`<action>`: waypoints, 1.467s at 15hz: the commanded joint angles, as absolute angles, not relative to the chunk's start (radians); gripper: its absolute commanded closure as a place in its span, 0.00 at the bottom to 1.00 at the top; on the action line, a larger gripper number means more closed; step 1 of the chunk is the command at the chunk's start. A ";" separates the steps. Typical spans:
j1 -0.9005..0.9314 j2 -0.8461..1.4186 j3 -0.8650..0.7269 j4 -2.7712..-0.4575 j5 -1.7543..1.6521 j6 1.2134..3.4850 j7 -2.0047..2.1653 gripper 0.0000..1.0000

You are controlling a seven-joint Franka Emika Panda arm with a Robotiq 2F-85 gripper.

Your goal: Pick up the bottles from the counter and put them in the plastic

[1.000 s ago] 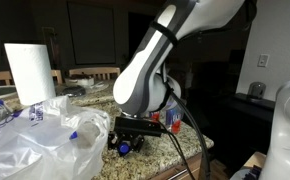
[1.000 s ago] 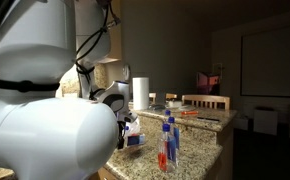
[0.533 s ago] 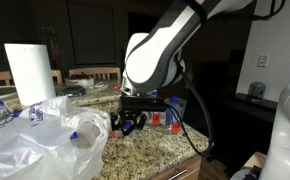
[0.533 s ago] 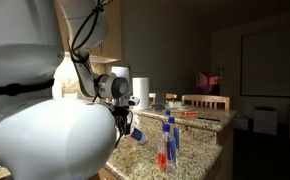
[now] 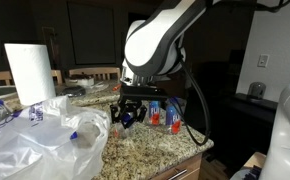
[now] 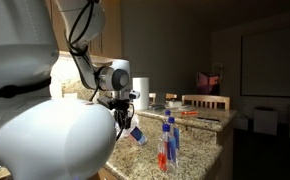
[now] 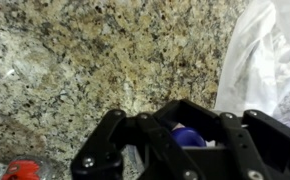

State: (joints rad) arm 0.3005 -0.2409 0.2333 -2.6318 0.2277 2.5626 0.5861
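Aloft over the speckled counter (image 5: 150,150), the arm's gripper (image 5: 127,114) is clamped tight on one small bottle (image 6: 136,135), which hangs tilted below the fingers in an exterior view; the wrist view shows its blue cap (image 7: 189,134) wedged between the closed fingers above bare granite

By the look of it the task is in mid-course: this bottle is off the counter but not yet in the plastic bag (image 5: 40,140), which lies crumpled and whitish near the gripper, its edge showing at the right of the wrist view (image 7: 270,55). Something blue shows through the bag's folds, though whether a bottle lies inside cannot be told

Work plainly remains. A cluster of standing bottles (image 6: 168,140), blue-capped and with red on their labels, waits on the counter on the far side of the gripper from the bag, and a red shape (image 7: 23,170) shows at the bottom left of the wrist view

Around the scene: a tall white paper towel roll (image 5: 29,72) stands behind the bag, wooden chair backs (image 6: 207,102) sit beyond the counter, and a dark cable (image 5: 197,110) loops down from the arm. The likeliest snags are the bag's slumped, crinkled opening, which may not take the bottle cleanly, and the roll close behind it
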 commanded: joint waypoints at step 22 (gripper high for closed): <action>0.200 -0.329 0.239 -2.583 0.213 2.531 0.546 0.80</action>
